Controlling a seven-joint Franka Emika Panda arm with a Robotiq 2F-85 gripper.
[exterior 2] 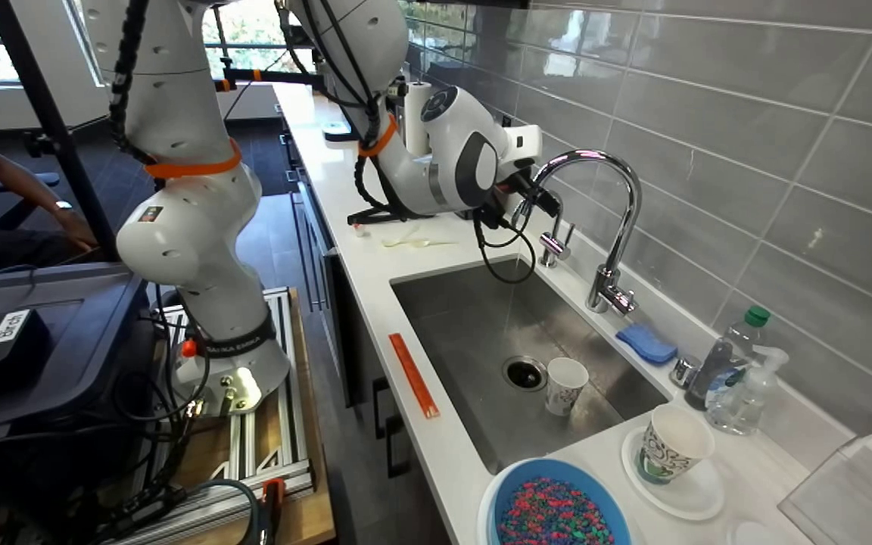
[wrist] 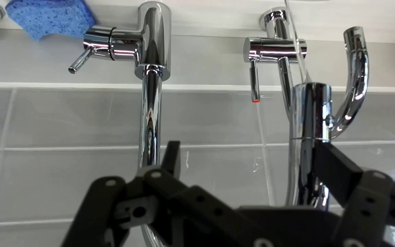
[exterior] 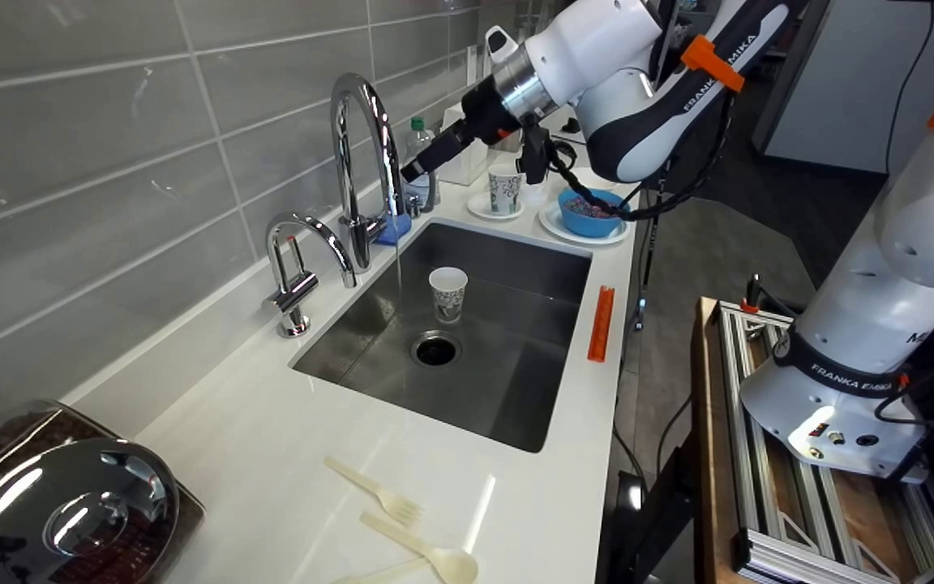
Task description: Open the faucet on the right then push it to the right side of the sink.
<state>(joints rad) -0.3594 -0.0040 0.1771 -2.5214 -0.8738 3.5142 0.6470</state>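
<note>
Before grey tiles (exterior: 126,113), holds the claw (wrist: 249,149) wide apart beside (unclear whether touching) the tall faucet (exterior 2: 629,214) at the sink's (exterior 2: 474,333) wall-side edge, with open room over the opposite edge.

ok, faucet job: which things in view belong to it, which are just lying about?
In the job:
tall gooseneck faucet, running
its side lever
sink
hand, open

Just around:
short tap
blue sponge
patterned cup in the sink
orange strip
pale fork
pale spoon
blue bowl
</note>
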